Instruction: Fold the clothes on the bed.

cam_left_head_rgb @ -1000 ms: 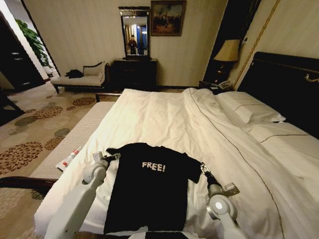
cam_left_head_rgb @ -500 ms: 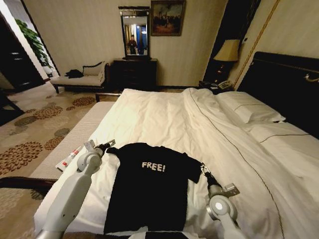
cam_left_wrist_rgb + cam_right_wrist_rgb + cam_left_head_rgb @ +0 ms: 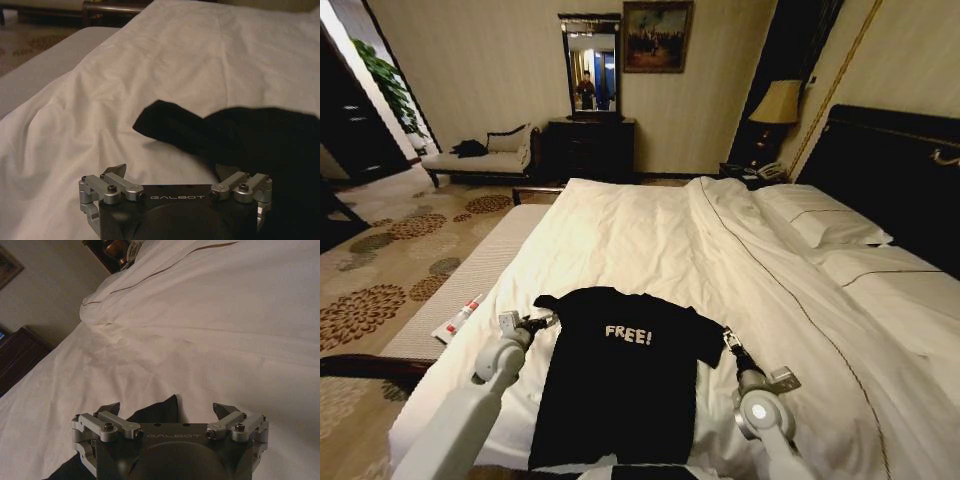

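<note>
The clothes, one black T-shirt with white "FREE!" lettering, lie flat and face up near the foot edge of the bed. My left gripper sits at the tip of the shirt's left sleeve. It is open, low over the white duvet, and nothing is between its fingers. My right gripper is at the edge of the right sleeve. It is also open, and the sleeve's point lies between its spread fingers.
A long padded bench runs along the bed's left side, with a small red and white tube on it. Pillows and a dark headboard are at the right. A chaise and a dresser stand by the far wall.
Half a second ago my left gripper had swung up and outward from the sleeve. It has now come back down beside the sleeve tip. Right arm and shirt are unchanged.
</note>
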